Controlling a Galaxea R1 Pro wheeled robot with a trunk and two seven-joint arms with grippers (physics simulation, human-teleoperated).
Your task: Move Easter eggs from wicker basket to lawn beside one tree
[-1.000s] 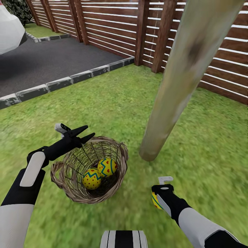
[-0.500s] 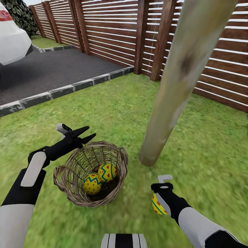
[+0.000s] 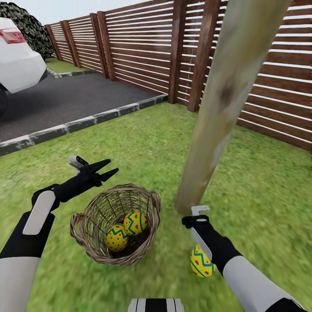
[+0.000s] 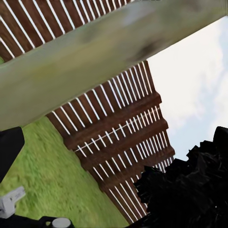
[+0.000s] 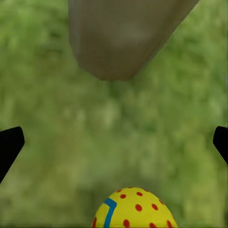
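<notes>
The basket sits on the lawn at lower centre of the head view, with two eggs side by side in it. The tree rises just right of it. A third egg lies on the grass lower right, near the trunk's foot. The fence runs along the top, the driveway and a car at upper left.

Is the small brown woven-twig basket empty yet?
No. The wicker basket holds two yellow dotted eggs side by side; a third egg lies outside on the grass.
</notes>
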